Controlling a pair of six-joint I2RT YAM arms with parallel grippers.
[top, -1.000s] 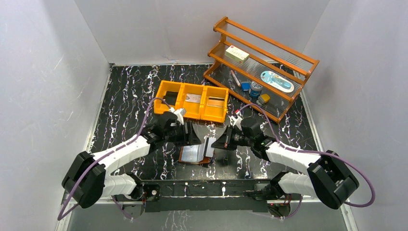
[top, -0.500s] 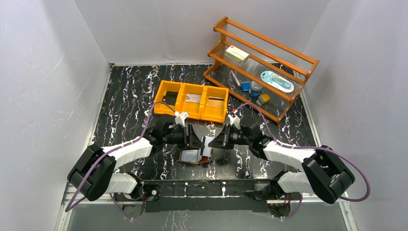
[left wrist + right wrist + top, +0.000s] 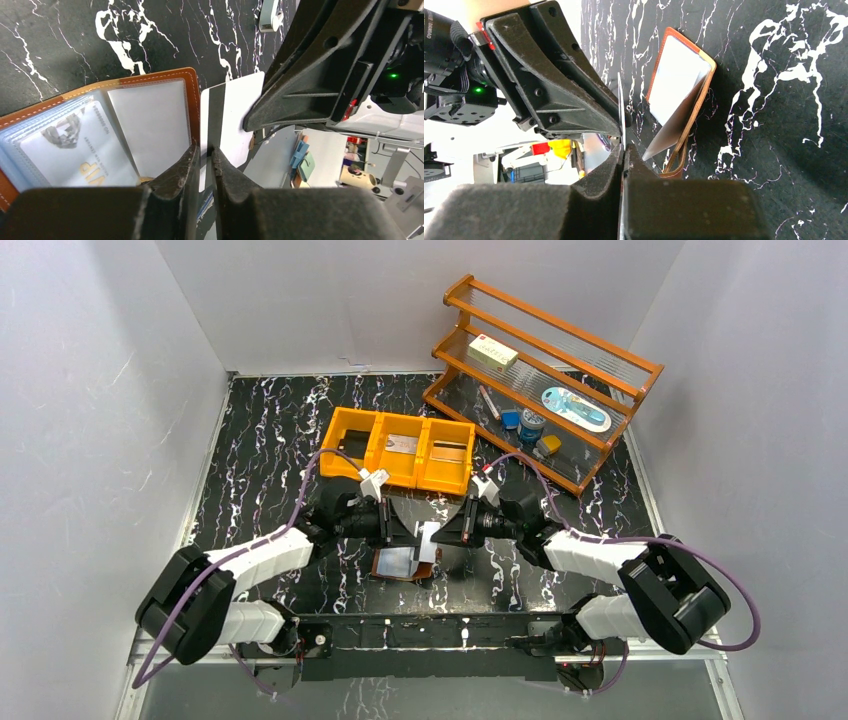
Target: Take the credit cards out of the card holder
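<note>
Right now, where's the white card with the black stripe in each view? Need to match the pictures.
Top external: credit card at picture centre, by the upper right corner of the card holder.
Left wrist: credit card at centre, face-on, right of the card holder.
Right wrist: credit card edge-on, a thin vertical sliver left of the card holder.
Shared landmark: the open card holder.

Leather, clear plastic and a polished marble-look top.
The card holder (image 3: 150,125) is smooth brown leather with pale stitching; its sleeves (image 3: 75,145) are glossy clear plastic. The credit card (image 3: 235,115) is smooth pale plastic with a black stripe. The left gripper (image 3: 204,149) looks matt, grainy black plastic. The table (image 3: 75,40) is glossy black, white-veined.
</note>
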